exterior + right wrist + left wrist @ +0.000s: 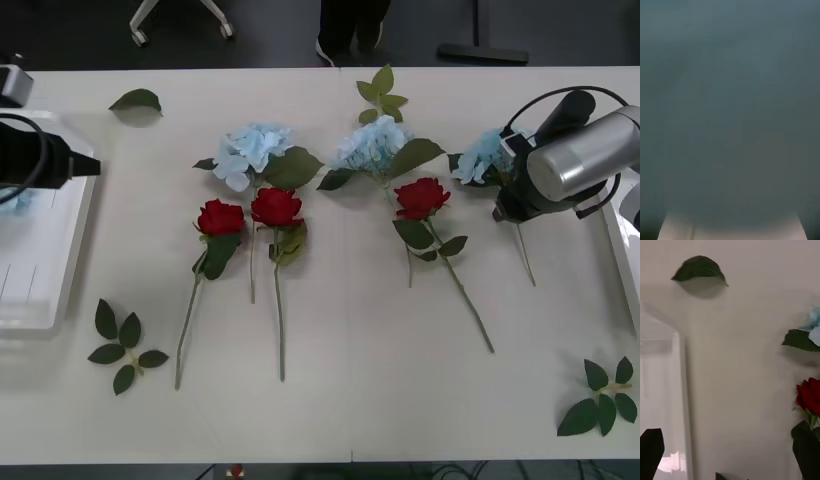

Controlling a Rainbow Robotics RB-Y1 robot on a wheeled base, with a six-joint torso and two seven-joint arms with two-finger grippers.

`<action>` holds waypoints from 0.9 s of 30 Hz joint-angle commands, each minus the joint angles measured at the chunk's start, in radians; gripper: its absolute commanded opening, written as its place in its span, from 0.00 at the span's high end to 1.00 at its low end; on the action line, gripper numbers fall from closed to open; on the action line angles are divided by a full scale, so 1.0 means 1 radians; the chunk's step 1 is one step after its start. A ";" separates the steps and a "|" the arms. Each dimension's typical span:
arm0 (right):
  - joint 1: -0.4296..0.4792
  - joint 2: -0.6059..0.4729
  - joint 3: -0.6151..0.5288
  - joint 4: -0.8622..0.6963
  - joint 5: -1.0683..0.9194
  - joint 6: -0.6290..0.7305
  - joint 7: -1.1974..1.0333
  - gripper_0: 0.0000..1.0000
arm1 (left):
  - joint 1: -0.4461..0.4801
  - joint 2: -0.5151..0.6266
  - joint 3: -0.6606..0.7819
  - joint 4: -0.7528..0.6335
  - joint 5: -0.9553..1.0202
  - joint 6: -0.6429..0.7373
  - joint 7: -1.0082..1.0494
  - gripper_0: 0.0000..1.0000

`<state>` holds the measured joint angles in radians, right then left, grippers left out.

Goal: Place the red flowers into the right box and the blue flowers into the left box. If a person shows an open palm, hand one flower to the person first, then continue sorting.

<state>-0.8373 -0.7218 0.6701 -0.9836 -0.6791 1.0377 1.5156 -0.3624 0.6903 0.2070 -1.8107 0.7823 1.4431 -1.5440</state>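
Three red flowers [221, 217] [277, 206] [422, 197] lie on the white table with their stems toward me. Behind them lie three blue flowers [255, 148] [372, 145] [480, 155]. My right gripper [508, 205] is down at the rightmost blue flower, right beside its head and over its stem. The right box [625, 240] shows as a rim at the right edge. My left gripper [730, 465] hangs open over the left box [40, 290] [662, 390], holding nothing. A pale blue bit [15, 198] lies in that box. One red flower [810, 395] is in the left wrist view.
Loose leaf sprigs lie at the front left [125, 345], front right [600, 400] and back middle [380, 95]. A single leaf [137, 100] [700, 270] lies at the back left. A person's dark trouser legs [350, 25] stand beyond the far edge.
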 commanded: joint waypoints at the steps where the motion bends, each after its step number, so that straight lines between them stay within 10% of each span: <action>1: -0.046 0.010 -0.010 -0.001 0.009 -0.002 -0.049 0.00 | 0.071 -0.046 -0.106 -0.075 -0.017 -0.078 -0.031 0.00; 6: -0.046 0.016 -0.009 0.000 0.007 0.005 -0.063 0.57 | 0.143 -0.069 -0.261 -0.090 -0.081 -0.224 -0.047 0.00; 15: -0.046 0.025 -0.010 -0.001 0.013 0.019 -0.089 1.00 | 0.141 -0.103 -0.439 -0.082 -0.265 -0.283 -0.039 0.00; 27: -0.046 0.025 -0.027 -0.001 -0.004 0.019 -0.098 1.00 | 0.059 -0.210 -0.505 0.085 -0.434 -0.357 -0.042 0.21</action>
<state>-0.8373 -0.7071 0.6699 -0.9801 -0.6755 1.0524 1.4442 -0.2581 0.4964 -0.3048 -1.7512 0.3668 1.1177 -1.5454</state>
